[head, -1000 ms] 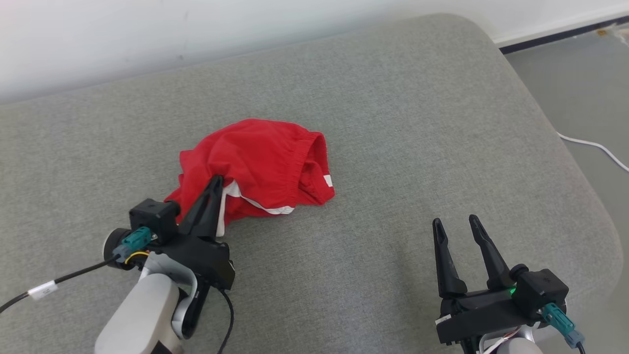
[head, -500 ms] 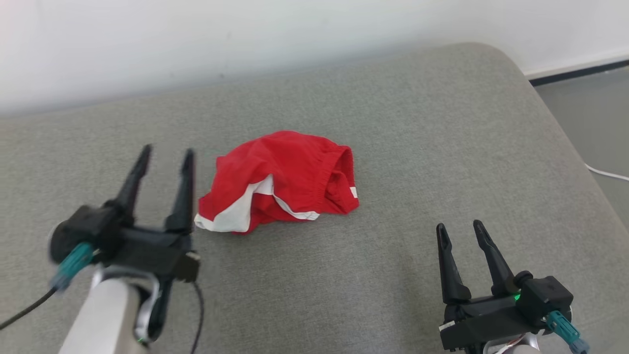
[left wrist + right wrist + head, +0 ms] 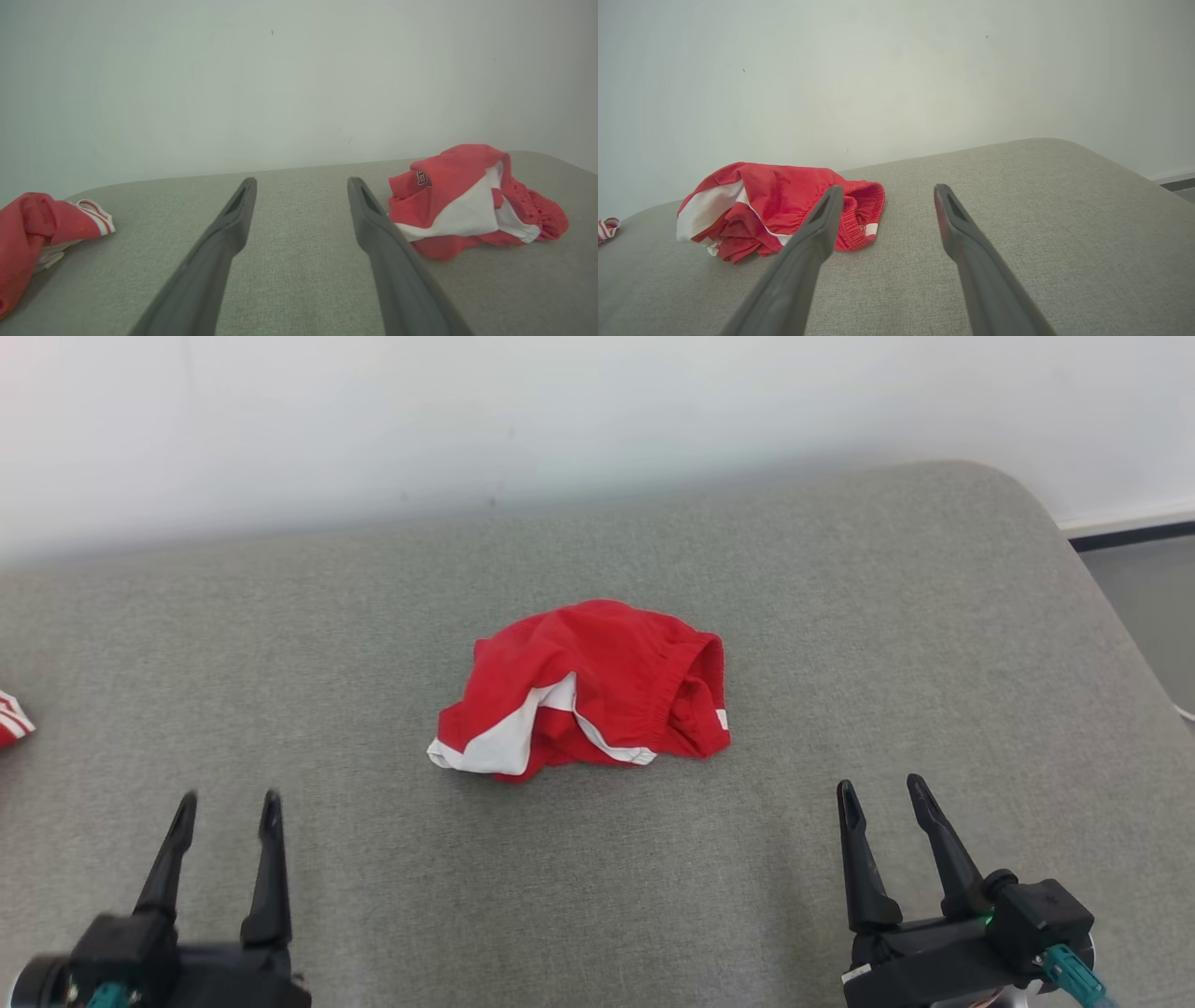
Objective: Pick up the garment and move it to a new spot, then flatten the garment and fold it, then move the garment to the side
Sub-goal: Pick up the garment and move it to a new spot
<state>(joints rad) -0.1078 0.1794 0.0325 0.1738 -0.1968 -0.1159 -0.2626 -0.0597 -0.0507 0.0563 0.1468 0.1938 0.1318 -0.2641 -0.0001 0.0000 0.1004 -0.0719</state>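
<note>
The head view looks obliquely down on the grey cushion (image 3: 840, 616) from above. Both wrist views sit low near its surface, facing the white wall (image 3: 280, 70); all three share the red garment (image 3: 597, 681)

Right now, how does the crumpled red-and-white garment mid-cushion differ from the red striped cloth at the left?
Place: the crumpled red-and-white garment lies midway on the grey fabric cushion; the red striped cloth sits at its far left. Trim: the garment shows a broad white panel and gathered waistband; the cloth shows thin white stripes. Shared: both red and white, bunched, lying loose.
</note>
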